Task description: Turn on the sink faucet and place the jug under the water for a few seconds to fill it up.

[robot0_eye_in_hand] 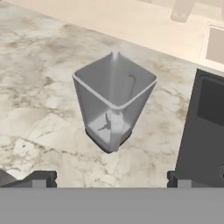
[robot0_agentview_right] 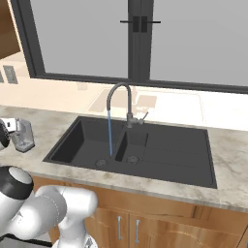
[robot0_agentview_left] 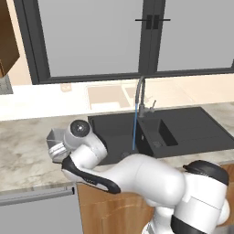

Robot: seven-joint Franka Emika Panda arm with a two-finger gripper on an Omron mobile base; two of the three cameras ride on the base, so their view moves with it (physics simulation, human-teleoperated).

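The jug (robot0_eye_in_hand: pixel 113 103) stands upright on the marble counter left of the sink (robot0_eye_in_hand: pixel 205 131), with its handle on the far side. My gripper (robot0_eye_in_hand: pixel 110 180) is open just short of it, and the jug lies ahead between the two spread fingertips (robot0_eye_in_hand: pixel 41 178), untouched. In the left base view the jug (robot0_agentview_left: pixel 55 136) peeks out behind my hand. The sink faucet (robot0_agentview_left: pixel 139 91) curves over the sink (robot0_agentview_left: pixel 183 130), and the water (robot0_agentview_left: pixel 134 128) falls as a thin blue stream into the left compartment. From the right side I see the jug (robot0_agentview_right: pixel 22 134), sink faucet (robot0_agentview_right: pixel 121 94) and water (robot0_agentview_right: pixel 110 131).
A dark-framed window (robot0_agentview_right: pixel 140 38) runs behind the counter (robot0_agentview_left: pixel 27 151). A wooden wall cabinet (robot0_agentview_left: pixel 7 41) hangs at the upper left. Wooden doors (robot0_agentview_right: pixel 145 223) sit under the sink, and a grey appliance front (robot0_agentview_left: pixel 36 210) lies below the counter left of the arm.
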